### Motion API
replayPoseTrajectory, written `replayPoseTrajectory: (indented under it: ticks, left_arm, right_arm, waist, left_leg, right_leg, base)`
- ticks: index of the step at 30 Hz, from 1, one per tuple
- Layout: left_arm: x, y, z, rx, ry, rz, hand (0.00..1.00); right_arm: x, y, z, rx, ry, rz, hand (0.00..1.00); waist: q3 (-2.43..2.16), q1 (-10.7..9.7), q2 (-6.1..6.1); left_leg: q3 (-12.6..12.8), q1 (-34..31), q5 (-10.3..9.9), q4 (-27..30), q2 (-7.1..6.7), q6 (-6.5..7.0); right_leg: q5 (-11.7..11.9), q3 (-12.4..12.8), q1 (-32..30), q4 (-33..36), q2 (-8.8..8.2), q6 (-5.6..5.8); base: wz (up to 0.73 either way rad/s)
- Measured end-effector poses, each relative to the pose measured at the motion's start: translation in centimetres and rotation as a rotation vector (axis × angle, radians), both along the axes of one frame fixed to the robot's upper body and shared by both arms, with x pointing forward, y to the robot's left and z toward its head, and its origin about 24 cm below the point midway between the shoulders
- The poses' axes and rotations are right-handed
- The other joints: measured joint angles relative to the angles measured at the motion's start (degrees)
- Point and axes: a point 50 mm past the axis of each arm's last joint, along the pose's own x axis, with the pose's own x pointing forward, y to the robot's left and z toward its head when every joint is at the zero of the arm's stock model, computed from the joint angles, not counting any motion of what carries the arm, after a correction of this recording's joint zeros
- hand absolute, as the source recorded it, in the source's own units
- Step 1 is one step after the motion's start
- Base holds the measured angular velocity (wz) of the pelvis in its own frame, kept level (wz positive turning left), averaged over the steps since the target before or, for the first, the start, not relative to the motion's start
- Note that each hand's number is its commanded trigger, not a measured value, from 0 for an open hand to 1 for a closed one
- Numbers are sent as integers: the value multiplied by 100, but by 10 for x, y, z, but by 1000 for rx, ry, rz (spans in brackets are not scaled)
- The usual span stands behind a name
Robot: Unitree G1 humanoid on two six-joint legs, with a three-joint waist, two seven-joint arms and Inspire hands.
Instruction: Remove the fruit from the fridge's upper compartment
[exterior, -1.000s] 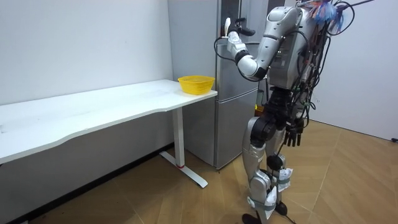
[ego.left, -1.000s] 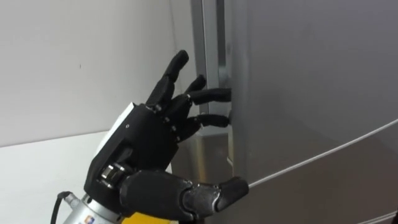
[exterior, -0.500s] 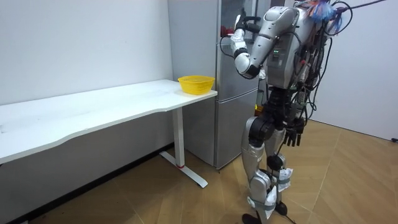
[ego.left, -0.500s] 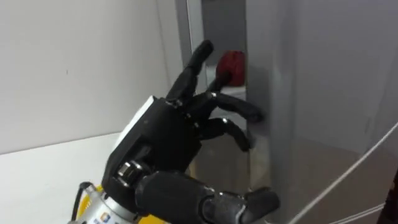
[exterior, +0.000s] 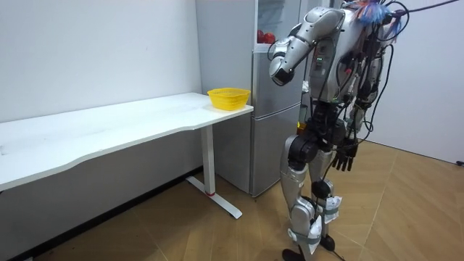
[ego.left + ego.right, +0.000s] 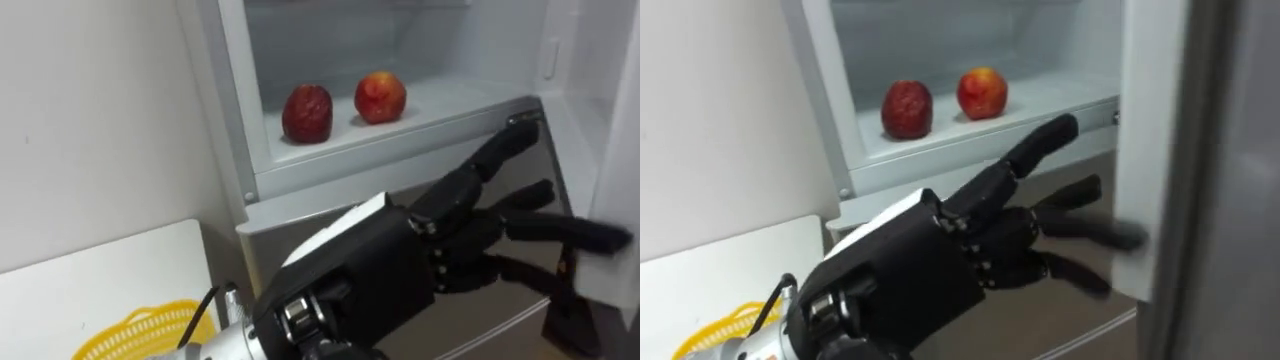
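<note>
2 apples sit side by side on the fridge shelf [image 6: 452, 102]: a dark apple [image 6: 308, 112] left, a bright apple [image 6: 380, 96] right. Both lie above and beyond the left hand [image 6: 390, 272], which holds nothing, its straight fingers against the door [image 6: 1150, 150] edge. The right hand [image 5: 346, 154] hangs low, well apart.

yellow basket [image 6: 140, 335] cut off at 7 o'clock | left hand [image 6: 370, 280] wrist cut off at 6 o'clock; fingertips [image 6: 590, 236] blurred at 3 o'clock, perhaps touching fridge door [image 6: 1210, 150] | door cut off at 3 o'clock | darker red fruit [image 6: 308, 112] kind unclear | right hand [image 5: 346, 155] by thigh, too small to read
</note>
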Motion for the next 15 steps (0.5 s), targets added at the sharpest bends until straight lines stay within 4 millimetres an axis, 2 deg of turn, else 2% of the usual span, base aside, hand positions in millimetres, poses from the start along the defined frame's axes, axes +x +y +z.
replayPoseTrajectory:
  ticks: [6,10,15]
  left_arm:
    - [1,0,-1,6,1,-11,0]
    - [0,-2,-3,12,9,-17,0]
    - [0,-2,-3,14,8,-22,0]
  right_arm:
    - [-3,0,0,4,-6,-38,0]
    - [-2,-1,0,-14,-18,-57,0]
    - [-2,0,0,-12,-26,-66,0]
  waist:
    - [12,-40,-18]
    - [47,-99,-72]
    - [45,-57,-75]
  left_leg:
    - [140,38,0,-11,6,0]
    - [143,-12,0,-30,5,0]
    - [152,-58,0,-38,2,0]
  right_leg:
    - [-2,103,-77,94,0,6]
    - [14,98,-116,86,2,28]
    - [40,98,-186,99,9,30]
  base:
    - [-12]
    - [4]
    - [-2]
